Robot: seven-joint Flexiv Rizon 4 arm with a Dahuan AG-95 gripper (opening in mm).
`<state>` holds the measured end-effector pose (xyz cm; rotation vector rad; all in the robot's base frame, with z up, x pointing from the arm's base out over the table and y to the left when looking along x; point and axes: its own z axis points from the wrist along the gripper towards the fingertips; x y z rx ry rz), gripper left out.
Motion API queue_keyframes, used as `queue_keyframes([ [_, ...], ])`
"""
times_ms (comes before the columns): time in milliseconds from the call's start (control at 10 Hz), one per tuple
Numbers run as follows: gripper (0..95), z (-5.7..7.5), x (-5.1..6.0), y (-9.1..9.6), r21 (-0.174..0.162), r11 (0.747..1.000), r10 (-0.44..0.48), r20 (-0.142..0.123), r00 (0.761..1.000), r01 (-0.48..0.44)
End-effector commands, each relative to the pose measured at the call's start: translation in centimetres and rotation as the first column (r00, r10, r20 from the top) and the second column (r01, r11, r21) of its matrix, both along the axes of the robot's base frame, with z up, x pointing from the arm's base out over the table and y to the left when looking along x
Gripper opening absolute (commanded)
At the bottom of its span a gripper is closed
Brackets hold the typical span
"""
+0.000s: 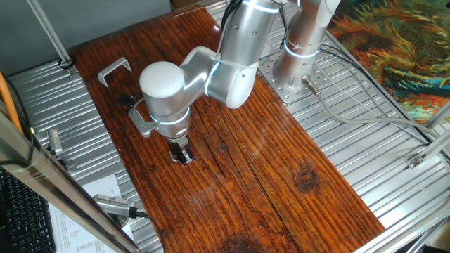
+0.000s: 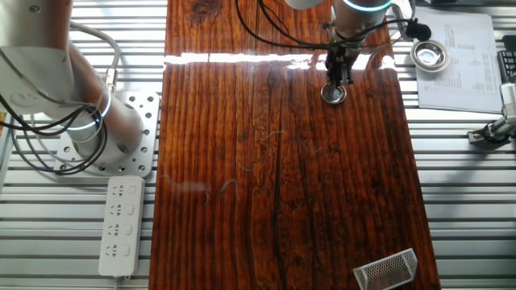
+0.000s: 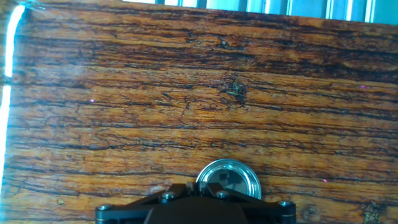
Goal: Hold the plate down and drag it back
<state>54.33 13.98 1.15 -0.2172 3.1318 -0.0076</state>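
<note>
The plate (image 3: 229, 178) is a small round metal disc with a silvery rim and dark centre, lying flat on the wooden board (image 3: 186, 93). In the hand view it sits at the bottom centre, partly covered by the black fingertips (image 3: 171, 194). My gripper (image 2: 336, 80) stands upright over it with its jaws together, the tip resting on the near edge of the plate (image 2: 333, 95). In one fixed view the gripper (image 1: 182, 154) hides most of the plate (image 1: 176, 159).
A grey U-shaped bracket (image 1: 114, 70) lies near the board's far corner and also shows in the other fixed view (image 2: 387, 270). The arm's base (image 1: 297, 74) stands beside the board. A metal ring (image 2: 429, 54) lies on a paper sheet, and a power strip (image 2: 121, 225) lies off the board.
</note>
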Motion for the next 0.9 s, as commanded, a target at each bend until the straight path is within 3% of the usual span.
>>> queue_keyframes([
  [100,0.0,0.2,-0.1,0.2,0.022,1.000,-0.012,-0.002,1.000,0.012],
  [900,0.0,0.0,-0.3,1.5,0.030,0.999,-0.034,0.006,0.999,0.034],
])
